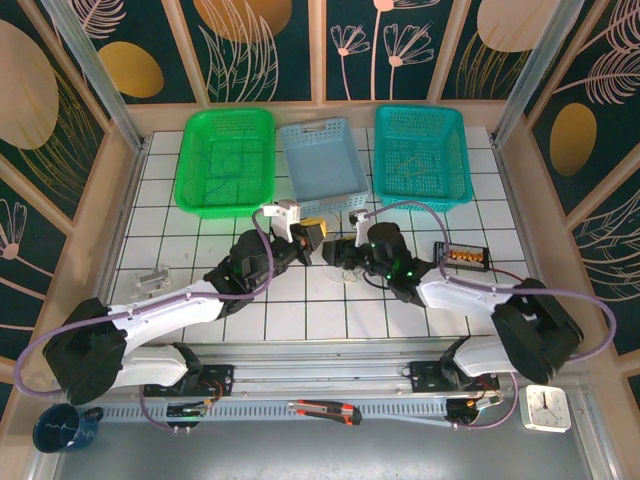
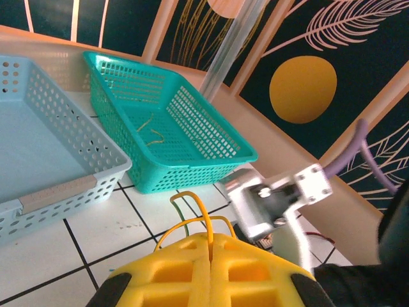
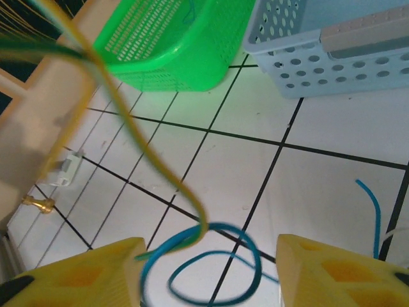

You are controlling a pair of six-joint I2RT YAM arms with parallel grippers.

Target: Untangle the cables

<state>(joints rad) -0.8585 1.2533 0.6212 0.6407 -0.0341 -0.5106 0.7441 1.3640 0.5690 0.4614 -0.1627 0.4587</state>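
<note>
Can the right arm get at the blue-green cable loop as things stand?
Probably yes. The right gripper is open, and the blue-green cable loop hangs in the air right between its fingers. Only the yellow cable hangs down into the loop, so it may get pinched too.

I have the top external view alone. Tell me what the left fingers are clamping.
Observer: The left fingers, yellow foam pads pressed shut, pinch thin yellow wire loops that rise from between them.
Operator: Report the right fingers.
Observer: The right fingers stand apart, with a thin blue wire loop between them.
Operator: Say what else joins that loop.
Observer: A long yellow wire drops from the upper left and meets it.
</note>
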